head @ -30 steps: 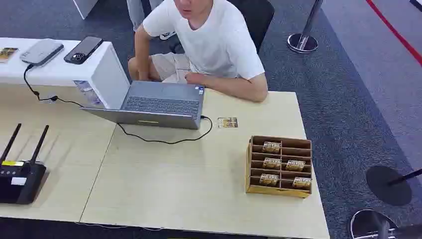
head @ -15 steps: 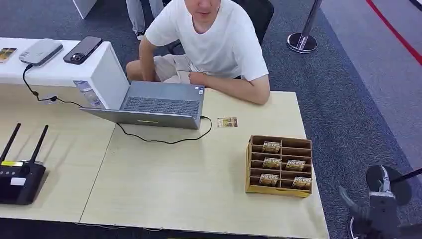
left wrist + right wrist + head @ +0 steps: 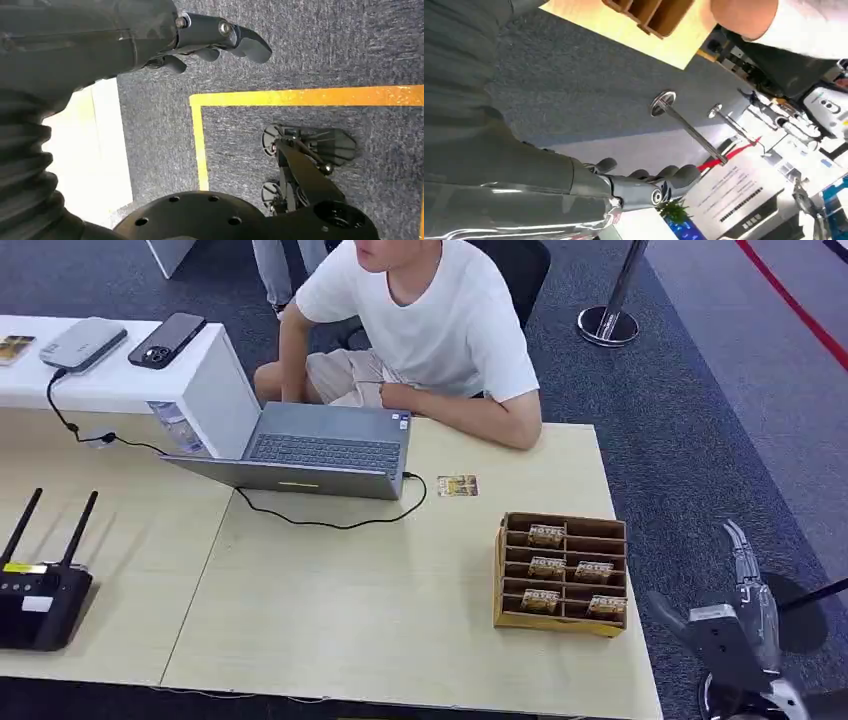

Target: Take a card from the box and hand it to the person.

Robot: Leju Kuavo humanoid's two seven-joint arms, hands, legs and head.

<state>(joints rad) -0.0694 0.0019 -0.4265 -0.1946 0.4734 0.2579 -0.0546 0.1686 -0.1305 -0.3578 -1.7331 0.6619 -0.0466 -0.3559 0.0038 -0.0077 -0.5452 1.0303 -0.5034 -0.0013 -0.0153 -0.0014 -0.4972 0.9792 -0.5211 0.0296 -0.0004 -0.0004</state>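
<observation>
A brown slotted card box (image 3: 561, 573) stands near the table's right edge, with several gold cards (image 3: 546, 566) upright in its slots. One more card (image 3: 457, 485) lies flat on the table beside the laptop. A person in a white shirt (image 3: 440, 320) sits at the far side, a forearm resting on the table. My right hand (image 3: 738, 615) is raised off the table's right edge, to the right of the box, fingers apart and holding nothing; it appears in the right wrist view (image 3: 644, 185) over carpet. My left hand (image 3: 210, 37) hangs over the floor, fingers loosely extended and holding nothing.
A grey laptop (image 3: 320, 450) with a black cable sits in front of the person. A black router (image 3: 40, 600) stands at the table's left. A white stand (image 3: 110, 370) carries a phone and a grey device. A stanchion base (image 3: 607, 325) stands on the carpet to the right.
My right hand has risen into the head view at the lower right and come up beside the box, its fingers still open. The person has shifted slightly.
</observation>
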